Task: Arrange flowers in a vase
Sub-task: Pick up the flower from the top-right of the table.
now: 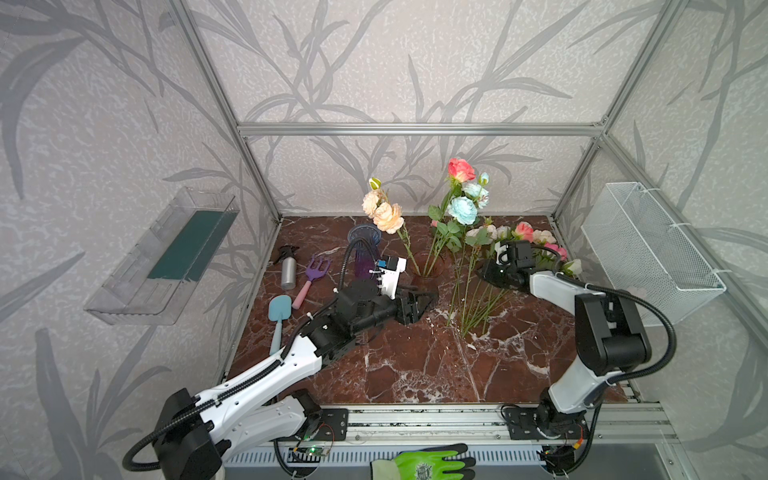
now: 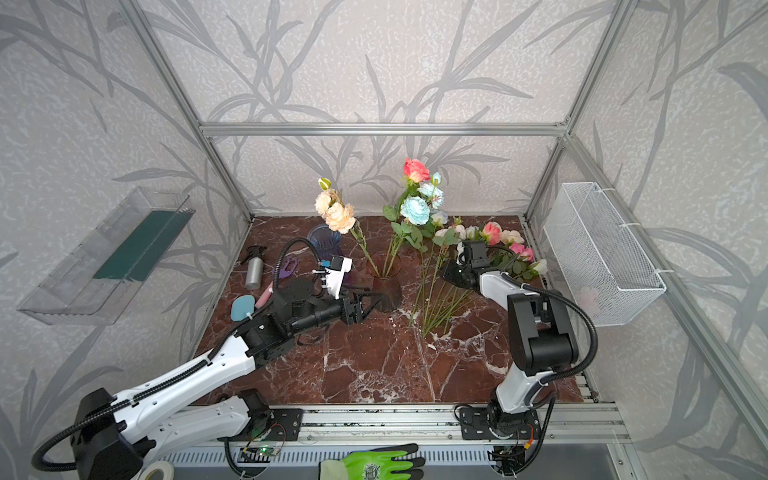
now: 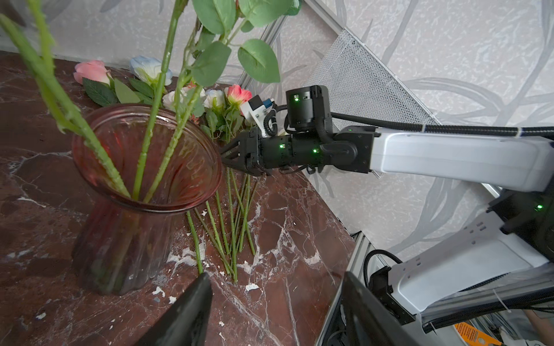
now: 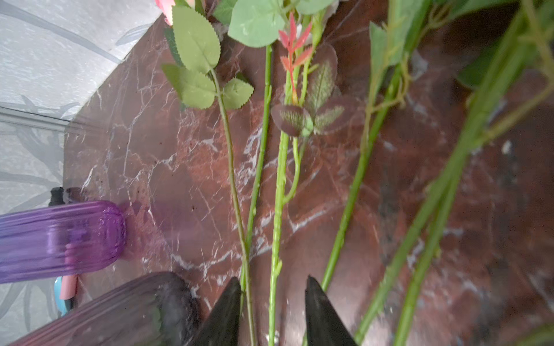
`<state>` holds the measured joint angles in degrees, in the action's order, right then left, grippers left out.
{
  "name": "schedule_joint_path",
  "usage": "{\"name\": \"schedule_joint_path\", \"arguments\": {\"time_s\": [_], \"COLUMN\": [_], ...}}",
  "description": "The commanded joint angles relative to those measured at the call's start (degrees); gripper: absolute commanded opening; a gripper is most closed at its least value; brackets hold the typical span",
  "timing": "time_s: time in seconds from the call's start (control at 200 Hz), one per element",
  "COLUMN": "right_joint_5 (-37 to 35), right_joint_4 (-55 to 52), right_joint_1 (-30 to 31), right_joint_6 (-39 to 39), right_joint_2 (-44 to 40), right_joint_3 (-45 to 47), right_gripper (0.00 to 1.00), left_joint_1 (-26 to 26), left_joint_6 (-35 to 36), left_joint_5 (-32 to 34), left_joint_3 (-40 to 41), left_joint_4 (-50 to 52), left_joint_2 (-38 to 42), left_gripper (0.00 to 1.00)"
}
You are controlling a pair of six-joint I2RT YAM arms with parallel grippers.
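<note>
A reddish glass vase [image 1: 436,270] [image 2: 386,286] [image 3: 192,167] stands mid-table. It holds several flowers: peach heads [image 1: 386,216], a pale blue head [image 1: 462,210] and a coral rose [image 1: 460,169]. More flowers lie flat to its right, stems [image 1: 473,299] [image 3: 232,239] toward the front and heads [image 1: 523,232] at the back. My left gripper [image 1: 419,305] [image 3: 275,278] is open and empty, high beside the vase's rim. My right gripper [image 1: 484,272] [image 3: 230,155] [image 4: 272,280] is down over the lying stems. Its jaws stand apart, with two thin stems [image 4: 278,179] running between them.
A purple glass vase [image 1: 365,249] [image 4: 60,239] stands behind the left arm. A spray bottle [image 1: 288,270], a purple fork [image 1: 316,270] and a blue trowel [image 1: 279,309] lie at the left. A white mesh basket [image 1: 648,249] hangs on the right wall and a clear tray [image 1: 166,257] on the left.
</note>
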<state>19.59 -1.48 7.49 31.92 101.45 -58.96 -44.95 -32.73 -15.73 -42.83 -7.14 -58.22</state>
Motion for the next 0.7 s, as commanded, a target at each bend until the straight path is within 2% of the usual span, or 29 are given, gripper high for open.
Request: {"name": "schedule_joint_path", "arguments": {"time_s": [0.0,0.25,0.37,0.555,0.7], "right_joint_5": [0.0,-1.7,-2.6,-4.1,-4.9], "right_joint_4": [-2.5,-5.7,-7.4,-7.9,-7.4], "right_joint_1": [1.0,2.0,2.9,3.1,3.1], "right_joint_6": [-1.0,-1.3,-1.9,-1.9,-2.2], "right_joint_2": [4.8,12.6,14.9,15.8,13.9], "right_joint_3": [-5.8,-12.4,-14.7,-15.2,-14.4], "right_gripper": [0.41,0.43,0.40,0.28,0.09], "left_joint_1": [0.0,0.4,0.7,0.9,1.0], "left_joint_6": [2.5,2.8,2.7,2.8,2.7], "left_joint_5": [3.3,4.5,4.3,4.3,4.3], "left_joint_3": [-1.6,-1.5,-1.4,-1.4,-1.4], "left_joint_4": [1.5,1.5,1.5,1.4,1.3], "left_joint_2": [2.2,3.5,3.9,4.3,4.7], "left_gripper": [0.71,0.72,0.72,0.72,0.72]}}
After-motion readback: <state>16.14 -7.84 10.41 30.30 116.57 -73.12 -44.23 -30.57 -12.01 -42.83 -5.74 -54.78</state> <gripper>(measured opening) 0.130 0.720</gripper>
